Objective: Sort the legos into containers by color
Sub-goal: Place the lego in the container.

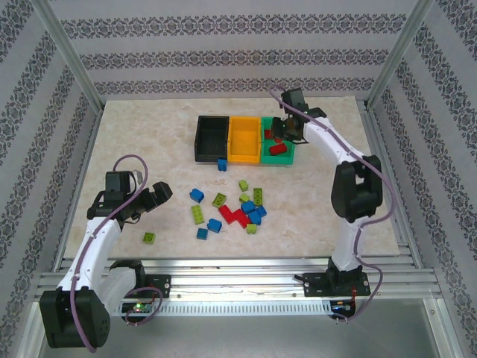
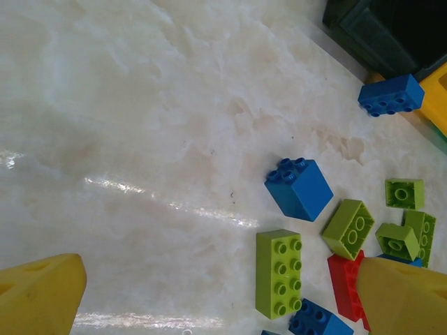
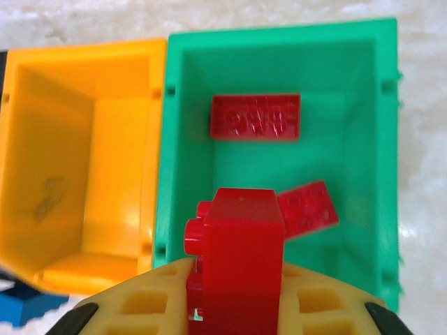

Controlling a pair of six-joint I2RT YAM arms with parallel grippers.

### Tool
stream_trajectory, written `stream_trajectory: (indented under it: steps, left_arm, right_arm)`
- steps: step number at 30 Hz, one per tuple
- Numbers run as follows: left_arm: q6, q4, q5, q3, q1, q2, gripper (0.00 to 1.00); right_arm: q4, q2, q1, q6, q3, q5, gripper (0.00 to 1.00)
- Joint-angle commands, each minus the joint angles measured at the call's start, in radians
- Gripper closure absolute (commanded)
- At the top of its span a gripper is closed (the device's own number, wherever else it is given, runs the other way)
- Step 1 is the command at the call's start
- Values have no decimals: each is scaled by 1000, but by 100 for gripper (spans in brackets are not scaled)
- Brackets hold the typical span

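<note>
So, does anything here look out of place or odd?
One blue brick sits apart from the pile, by the front of the black bin and orange bin. In the green bin, one red brick lies askew. Nothing looks broken.

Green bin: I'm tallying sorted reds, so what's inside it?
The green bin holds a flat red brick and an angled red brick. The right tool, shut on a third red brick, covers the near floor.

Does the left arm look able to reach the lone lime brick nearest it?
Probably yes: that lime brick lies alone on bare table, close to the open left gripper, with nothing between.
</note>
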Motion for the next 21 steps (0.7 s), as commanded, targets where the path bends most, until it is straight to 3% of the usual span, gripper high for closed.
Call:
stream_trajectory:
  steps: [1, 4, 6, 8, 15, 21]
  left_arm:
    - [14, -6, -25, 14, 11, 5, 1]
    - [13, -6, -27, 14, 11, 10, 0]
    - [16, -7, -24, 16, 11, 18, 1]
    - [16, -7, -23, 16, 11, 25, 1]
    - [17, -10, -24, 21, 11, 44, 0]
    - [27, -16, -4, 27, 10, 67, 0]
  right_arm:
    - [-66, 82, -20, -18, 93, -45, 77]
    - [-72, 128, -27, -10, 131, -63, 73]
    - [-70, 140, -25, -9, 135, -75, 63]
    - [-63, 132, -24, -11, 119, -85, 59]
    - [-13, 7, -20, -48, -54, -98, 57]
    - [95, -177, -5, -106, -322, -102, 56]
